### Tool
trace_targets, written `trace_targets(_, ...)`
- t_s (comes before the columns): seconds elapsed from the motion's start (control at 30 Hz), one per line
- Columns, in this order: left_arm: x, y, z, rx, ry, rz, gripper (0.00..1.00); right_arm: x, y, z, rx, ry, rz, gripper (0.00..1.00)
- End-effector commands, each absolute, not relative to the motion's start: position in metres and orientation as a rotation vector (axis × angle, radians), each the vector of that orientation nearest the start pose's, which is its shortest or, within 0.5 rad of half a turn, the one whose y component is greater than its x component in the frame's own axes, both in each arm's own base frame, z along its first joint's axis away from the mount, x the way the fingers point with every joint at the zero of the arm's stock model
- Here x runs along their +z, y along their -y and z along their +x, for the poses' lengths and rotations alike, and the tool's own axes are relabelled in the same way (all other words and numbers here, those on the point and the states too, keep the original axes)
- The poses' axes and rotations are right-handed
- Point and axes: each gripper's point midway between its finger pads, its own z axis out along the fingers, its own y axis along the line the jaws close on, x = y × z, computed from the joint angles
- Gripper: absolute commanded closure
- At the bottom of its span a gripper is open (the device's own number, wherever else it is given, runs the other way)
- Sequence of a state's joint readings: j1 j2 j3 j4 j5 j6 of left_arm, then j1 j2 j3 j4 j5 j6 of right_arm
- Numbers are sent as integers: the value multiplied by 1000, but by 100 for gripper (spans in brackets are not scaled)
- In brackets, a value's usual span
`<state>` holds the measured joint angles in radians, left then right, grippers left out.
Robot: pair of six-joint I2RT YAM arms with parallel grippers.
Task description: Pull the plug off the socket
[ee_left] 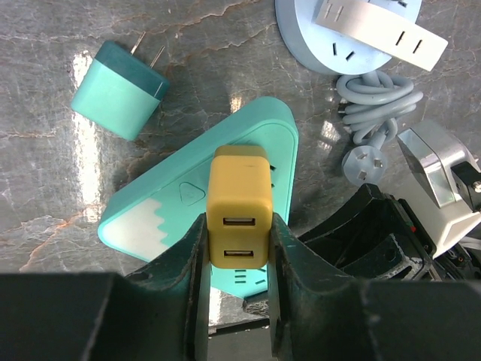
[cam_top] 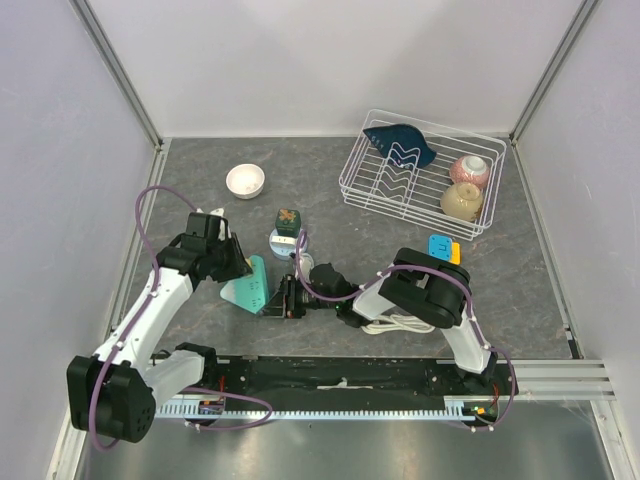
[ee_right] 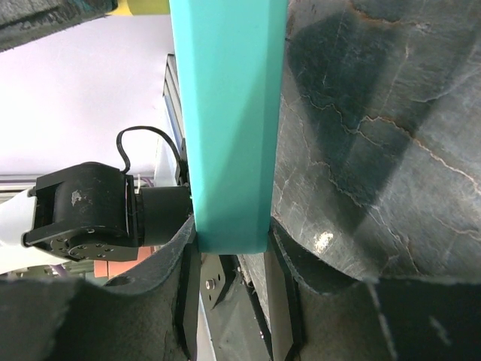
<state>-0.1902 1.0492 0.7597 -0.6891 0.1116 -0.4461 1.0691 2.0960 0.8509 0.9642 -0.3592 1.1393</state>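
Observation:
A yellow two-port USB plug (ee_left: pixel 239 207) sits in a teal triangular socket block (ee_left: pixel 150 203) held just above the grey table. My left gripper (ee_left: pixel 237 241) is shut on the plug's near end, one finger on each side. In the top view the left gripper (cam_top: pixel 228 262) is over the block's (cam_top: pixel 250 287) left part and hides the plug. My right gripper (cam_top: pixel 285 297) holds the block's right corner. In the right wrist view it (ee_right: pixel 231 237) is shut on the block's teal edge (ee_right: pixel 229 128), which is seen edge-on. A sliver of the yellow plug (ee_right: pixel 146 7) shows at the top.
A loose teal plug (ee_left: pixel 120 89) lies left of the block. A round blue power strip (ee_left: pixel 331 37) with a coiled white cable (ee_left: pixel 376 105) lies beyond it. A white bowl (cam_top: pixel 245 181), a wire dish rack (cam_top: pixel 425 175) with crockery and a blue-yellow adapter (cam_top: pixel 443 248) stand farther off.

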Motion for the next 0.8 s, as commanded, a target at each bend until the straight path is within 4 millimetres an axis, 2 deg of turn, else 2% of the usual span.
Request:
trace_targets(0.0,130,80,245,-361,-2493,-273,98,30,-478,159,1625,-2345,-185,100)
trace_targets(0.23,139,92,245,-446,-2508,-258,98,14,-469,158,1580,-2398,-124,100)
trace_targets(0.43,161,80,249,-362,-2461,-279,98,-1,-461,155,1551,-2440,-62,100)
trace_targets(0.63,149,85,239,-299,-2521,-237,98,1,-464,155,1591,-2436,7,100)
trace_targets(0.77,157,90,240,-340,-2505,-250,98,1,-463,154,1588,-2442,33,100)
